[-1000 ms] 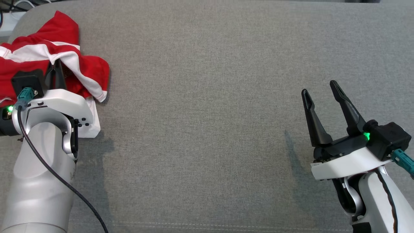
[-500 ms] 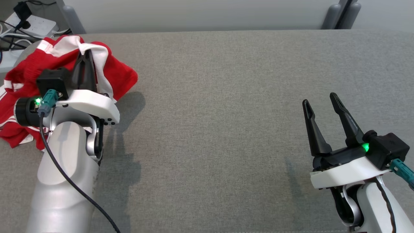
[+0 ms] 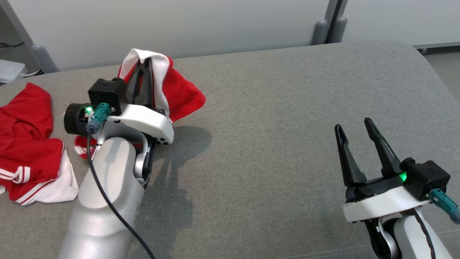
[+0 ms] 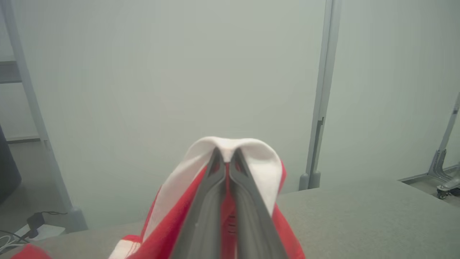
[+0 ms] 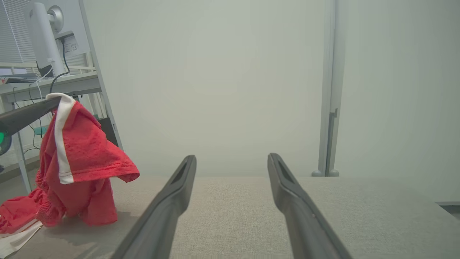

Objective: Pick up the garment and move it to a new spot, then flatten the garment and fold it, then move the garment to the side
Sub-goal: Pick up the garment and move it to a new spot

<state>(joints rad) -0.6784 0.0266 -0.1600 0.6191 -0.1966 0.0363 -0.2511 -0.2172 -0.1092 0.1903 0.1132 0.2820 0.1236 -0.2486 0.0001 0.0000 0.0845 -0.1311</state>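
Left gripper (image 3: 144, 66): jaws closed on the white band of the garment (image 3: 181, 94) and raised off the grey padded surface (image 3: 273, 118), so the cloth hangs free of its heap.
Garment: red with white trim. The top fold drapes over the fingertips (image 4: 215, 158); the rest trails down onto the left end of the surface.
Right gripper (image 3: 353, 124): jaws wide apart, holding nothing, low at the right and well apart from the cloth. Probably in reserve for flattening.
Step (judgement): carrying to a new spot; bare mid-surface seems likely.
Risk: a single pinch, so the trailing cloth may drag.
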